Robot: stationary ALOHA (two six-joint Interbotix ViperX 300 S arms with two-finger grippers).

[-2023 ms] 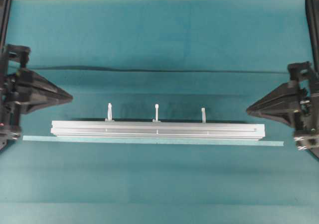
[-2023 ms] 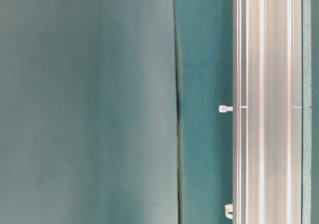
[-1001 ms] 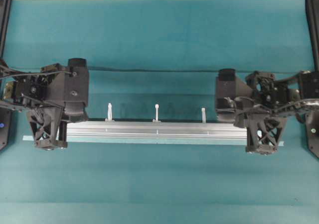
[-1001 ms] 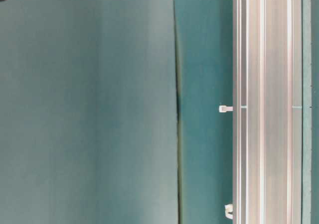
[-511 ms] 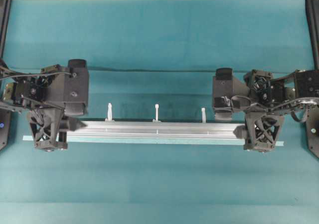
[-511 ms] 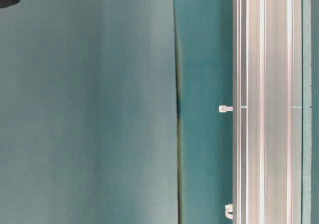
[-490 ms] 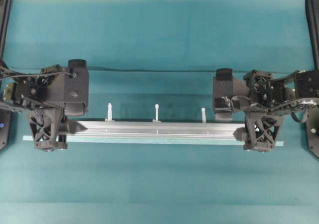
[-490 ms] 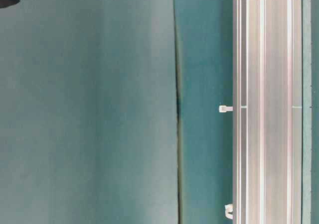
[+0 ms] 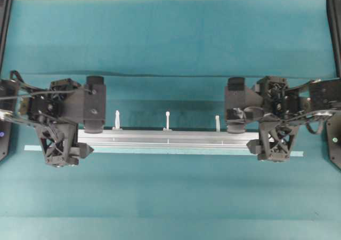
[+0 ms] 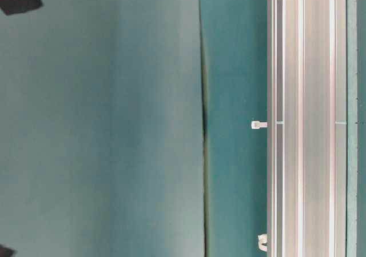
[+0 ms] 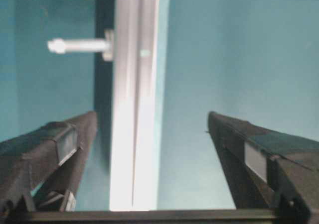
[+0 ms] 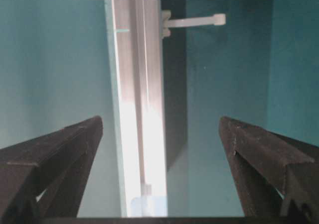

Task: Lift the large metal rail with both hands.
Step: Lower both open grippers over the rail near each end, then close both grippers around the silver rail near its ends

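Compared with half a second before, both claws are seen shifted inward along the rail (image 9: 168,140), the left claw (image 9: 85,137) more so. One rail, three white ties (image 9: 167,120) and one pale tape strip (image 9: 296,154) are counted on the teal surface (image 9: 170,197). The rail lies flat, lengthwise between the claws. The left claw (image 11: 152,129) is spread wide, the rail's end between its fingers (image 11: 60,144), untouched. The right claw (image 12: 160,129) is likewise held wide open, straddling the other end without contact.
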